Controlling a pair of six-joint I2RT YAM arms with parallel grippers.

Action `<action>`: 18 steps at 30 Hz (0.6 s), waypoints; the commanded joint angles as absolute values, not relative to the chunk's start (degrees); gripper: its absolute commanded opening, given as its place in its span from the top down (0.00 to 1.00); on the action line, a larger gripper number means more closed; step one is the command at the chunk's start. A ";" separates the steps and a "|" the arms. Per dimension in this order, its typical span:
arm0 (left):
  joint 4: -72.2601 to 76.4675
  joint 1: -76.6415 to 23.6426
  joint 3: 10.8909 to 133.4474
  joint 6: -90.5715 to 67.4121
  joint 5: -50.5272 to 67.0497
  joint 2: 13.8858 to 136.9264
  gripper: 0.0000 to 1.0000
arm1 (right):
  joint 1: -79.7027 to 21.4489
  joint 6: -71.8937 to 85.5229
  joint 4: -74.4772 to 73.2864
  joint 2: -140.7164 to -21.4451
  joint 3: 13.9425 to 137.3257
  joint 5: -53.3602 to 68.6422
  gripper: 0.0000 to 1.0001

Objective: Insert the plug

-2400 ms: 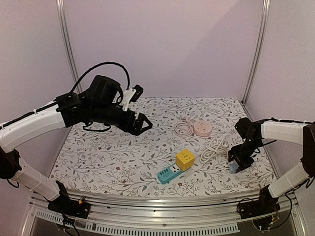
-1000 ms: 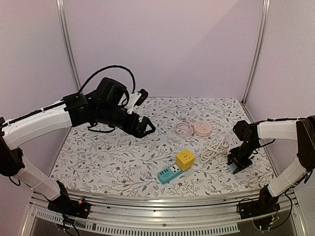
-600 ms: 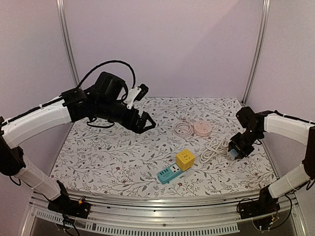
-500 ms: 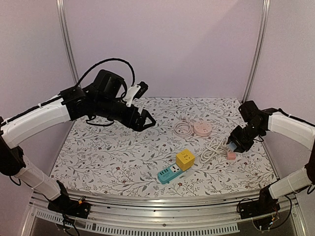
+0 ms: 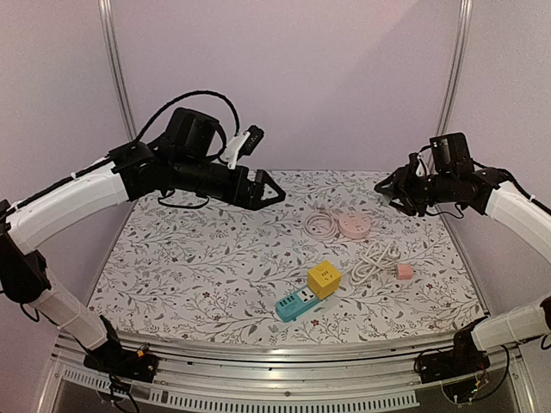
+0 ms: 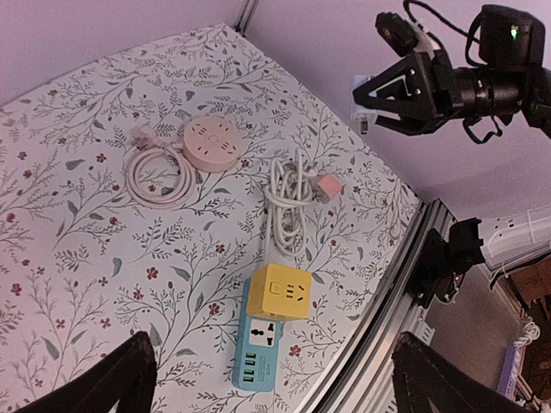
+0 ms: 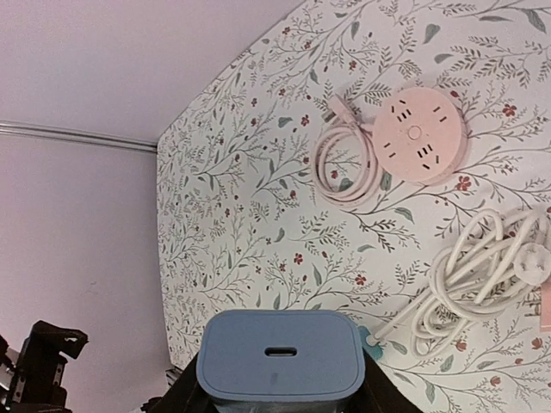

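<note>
Your right gripper (image 5: pixel 385 188) is clamped on the blue charger (image 7: pixel 280 353), apparently raised well above the pink round socket (image 5: pixel 354 225). Left gripper (image 5: pixel 274 191) hangs spread wide over the floral table (image 5: pixel 189 275).

Top external view: fixed above and behind both arm bases, facing forward and down, far enough to hold the whole table (image 5: pixel 172 284), the left gripper (image 5: pixel 274 191) and the right gripper (image 5: pixel 386 188); left wrist view: high over the cloth, facing steeply down between its own fingers (image 6: pixel 120 379) at the bottom corners, the right gripper far ahead; right wrist view: equally high, facing down past the blue-grey adapter (image 7: pixel 280 353) pinched close under the lens; all three share the pink round socket (image 5: pixel 354 225) and white cable coil (image 5: pixel 374 258), well below both tools.
</note>
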State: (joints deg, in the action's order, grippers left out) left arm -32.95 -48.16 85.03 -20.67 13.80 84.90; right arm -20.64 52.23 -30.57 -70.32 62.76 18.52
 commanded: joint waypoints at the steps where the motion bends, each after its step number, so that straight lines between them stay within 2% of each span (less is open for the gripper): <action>1: -28.63 -49.52 86.42 -25.50 12.99 88.05 0.06 | -23.45 54.42 -28.37 -74.69 70.57 15.81 0.85; 9: -25.72 -52.42 91.88 -29.82 8.23 95.73 0.10 | -29.97 59.04 -27.82 -81.03 81.46 11.78 0.87; 18: -23.85 -56.01 98.40 -28.19 2.29 102.11 0.13 | -34.29 60.75 -26.20 -83.15 83.76 11.01 0.88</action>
State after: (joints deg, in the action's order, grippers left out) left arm -26.11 -54.43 96.09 -28.71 5.87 101.03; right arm -33.34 59.64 -27.22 -82.56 82.17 12.51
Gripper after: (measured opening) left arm 0.875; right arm 0.438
